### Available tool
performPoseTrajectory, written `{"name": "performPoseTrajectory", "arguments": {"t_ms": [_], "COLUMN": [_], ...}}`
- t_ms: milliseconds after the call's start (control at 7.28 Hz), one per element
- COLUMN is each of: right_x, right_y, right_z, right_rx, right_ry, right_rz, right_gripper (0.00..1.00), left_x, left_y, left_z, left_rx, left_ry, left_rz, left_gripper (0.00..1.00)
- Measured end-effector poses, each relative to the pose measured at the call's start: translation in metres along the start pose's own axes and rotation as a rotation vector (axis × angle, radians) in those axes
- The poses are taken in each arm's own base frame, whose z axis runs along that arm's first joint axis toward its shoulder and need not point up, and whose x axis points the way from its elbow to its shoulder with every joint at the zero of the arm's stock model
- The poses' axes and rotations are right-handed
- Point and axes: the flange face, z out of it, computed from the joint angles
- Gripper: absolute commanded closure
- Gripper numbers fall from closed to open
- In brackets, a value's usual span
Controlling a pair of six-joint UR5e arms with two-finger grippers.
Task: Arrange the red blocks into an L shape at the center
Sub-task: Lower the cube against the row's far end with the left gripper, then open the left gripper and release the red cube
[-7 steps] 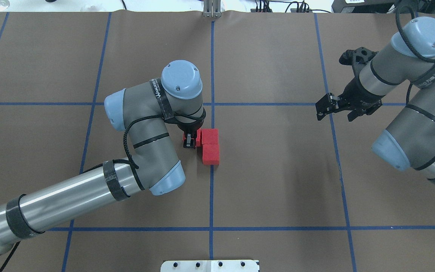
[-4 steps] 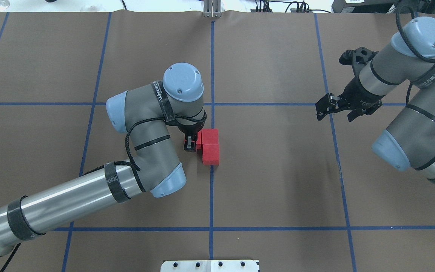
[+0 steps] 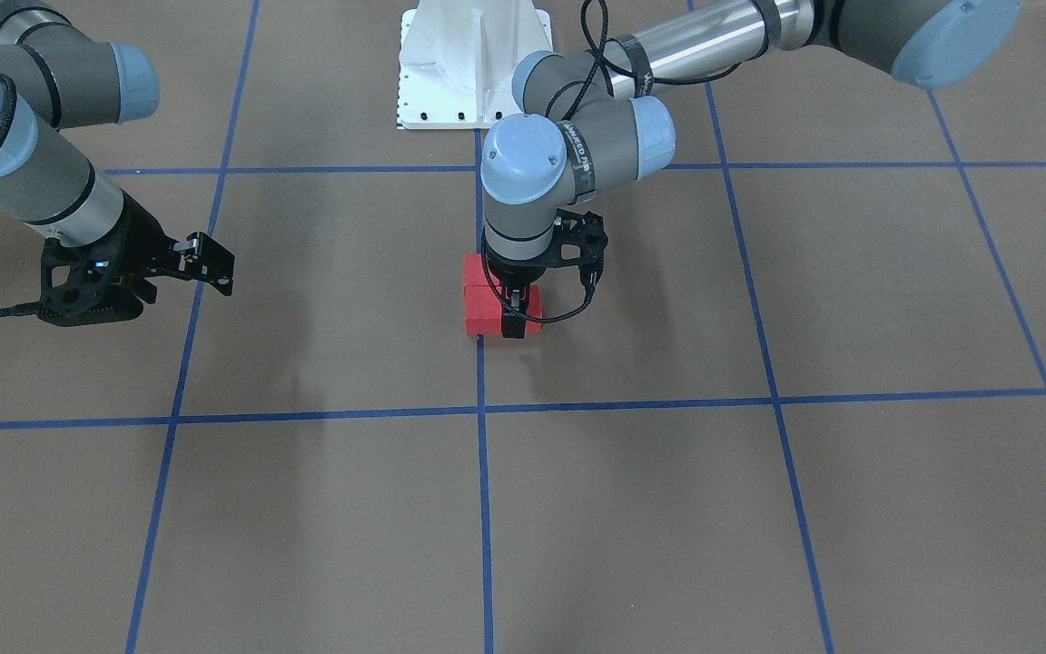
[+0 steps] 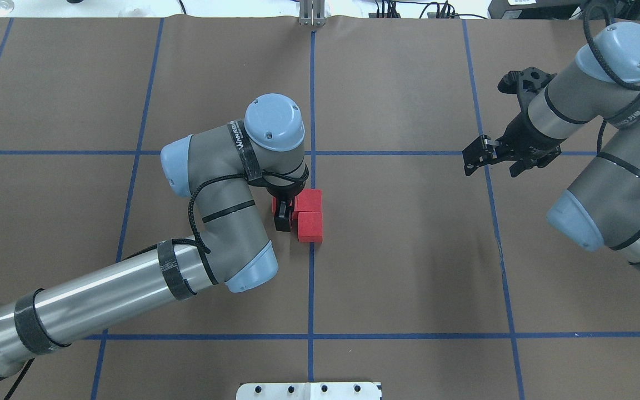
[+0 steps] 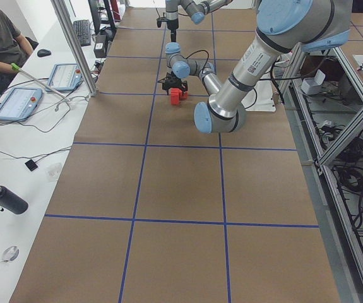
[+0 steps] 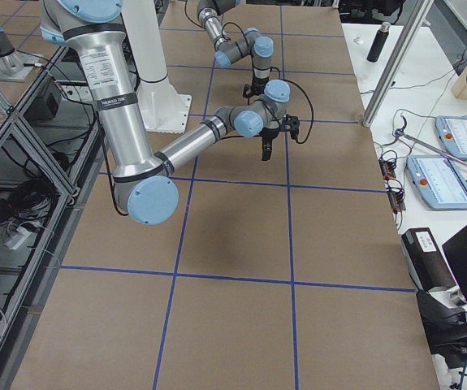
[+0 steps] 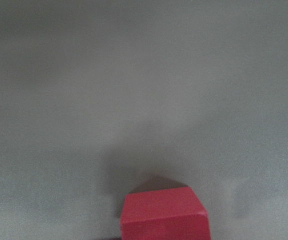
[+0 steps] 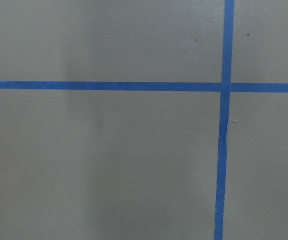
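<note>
Presently, the table (image 4: 409, 266) carries the whole work at its middle, well apart from every edge, where the central tape line (image 4: 311, 289) runs.

The left arm (image 4: 103, 294) reaches in to that middle and bends its wrist straight down. This is judged to keep the gripper vertical, so that a block can be set flat against its neighbours. The right arm (image 4: 603, 183) is held off near the table's right edge, probably to leave the middle free.

The right gripper (image 4: 495, 164) hangs above bare table with its fingers spread and nothing between them. The left gripper (image 4: 283, 215) appears open over one block and no longer pinching it; the left wrist view shows that block (image 7: 164, 217) directly below the camera.

Of the red blocks (image 4: 310, 228), two lie on the tape line, touching, in a row running away from the robot. The released block sits on the left side of the farther one, forming the foot of the L. The gripper hides the joint, so contact there cannot be confirmed. Withdrawing the left hand is judged the remaining step.
</note>
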Motion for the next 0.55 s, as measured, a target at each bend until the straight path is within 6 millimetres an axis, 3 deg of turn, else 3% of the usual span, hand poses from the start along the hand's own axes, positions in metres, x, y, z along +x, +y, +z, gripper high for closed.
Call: {"name": "performPoseTrajectory", "arguments": {"t_ms": [550], "right_x": [-0.001], "right_y": [-0.002], "right_z": [0.001], "right_rx": [-0.001], "right_ry": [0.001], "right_rz": [0.000], "right_gripper": [0.00], "left_x": [0.008], "left_y": [-0.018], "left_z": [-0.009], "left_rx": [-0.022], "left_ry": [-0.042], "left_rz": [0.016], "left_gripper": [0.00]}}
